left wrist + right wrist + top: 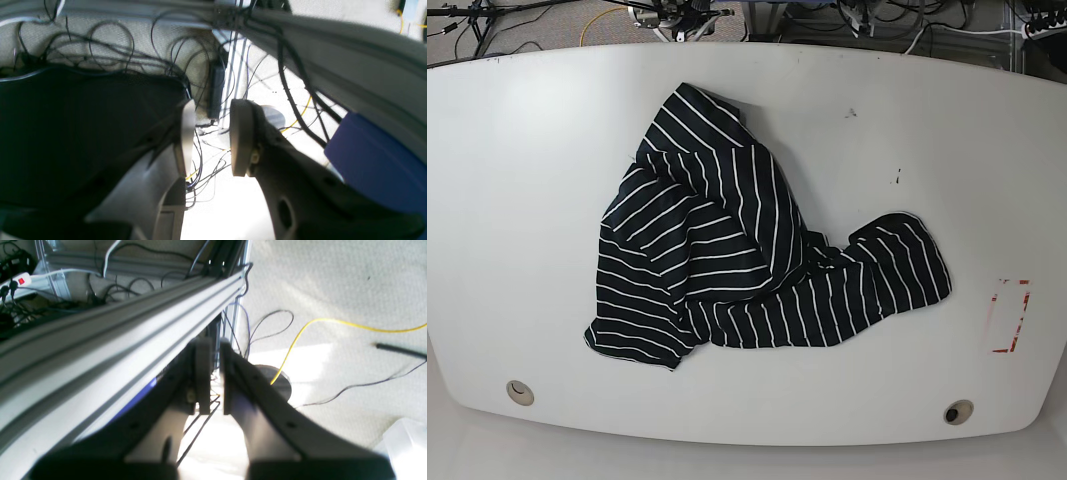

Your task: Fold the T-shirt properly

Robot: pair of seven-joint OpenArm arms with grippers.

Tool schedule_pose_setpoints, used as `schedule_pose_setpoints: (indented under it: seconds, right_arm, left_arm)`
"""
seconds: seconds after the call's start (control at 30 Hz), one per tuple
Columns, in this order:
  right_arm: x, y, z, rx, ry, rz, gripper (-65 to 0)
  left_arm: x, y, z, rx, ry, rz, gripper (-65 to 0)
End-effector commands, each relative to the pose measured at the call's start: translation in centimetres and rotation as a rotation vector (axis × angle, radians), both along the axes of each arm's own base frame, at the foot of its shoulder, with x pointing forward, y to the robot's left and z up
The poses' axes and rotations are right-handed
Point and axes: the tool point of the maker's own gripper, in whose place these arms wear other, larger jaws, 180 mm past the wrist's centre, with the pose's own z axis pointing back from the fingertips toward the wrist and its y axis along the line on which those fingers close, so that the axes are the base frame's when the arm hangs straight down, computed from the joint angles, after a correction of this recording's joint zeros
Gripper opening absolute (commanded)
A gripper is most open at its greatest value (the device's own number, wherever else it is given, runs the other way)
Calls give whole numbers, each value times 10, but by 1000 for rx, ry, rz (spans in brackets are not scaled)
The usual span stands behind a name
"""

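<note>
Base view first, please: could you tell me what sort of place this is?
Most likely a robotics lab workstation: a white table holding only a crumpled T-shirt, tangled cables on the carpet, and an aluminium frame rail.

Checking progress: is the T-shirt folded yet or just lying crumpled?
Crumpled, not folded. The T-shirt lies in a bunched heap on the white table, stripes running in several directions, with no neat edges.

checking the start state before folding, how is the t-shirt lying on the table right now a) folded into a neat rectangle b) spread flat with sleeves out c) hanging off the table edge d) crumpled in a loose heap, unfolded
d: in the base view the striped T-shirt lies bunched and wrinkled, layers overlapping, wholly on the white table, with neither arm near it.
</note>
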Motion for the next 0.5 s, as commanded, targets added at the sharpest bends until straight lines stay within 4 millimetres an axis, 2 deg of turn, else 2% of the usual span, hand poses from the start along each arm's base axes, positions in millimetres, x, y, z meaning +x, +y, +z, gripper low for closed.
schedule_pose_setpoints:
  seconds: [0.0, 0.47]
  right_arm:
    - [0, 0, 1, 3, -8, -5, -611]
    - [-4, -1, 1, 3, -6, -2, -613]
  left_arm:
    - [-5, 1, 1, -1, 2, -3, -492]
    - [-4, 9, 1, 7, 1, 0, -493]
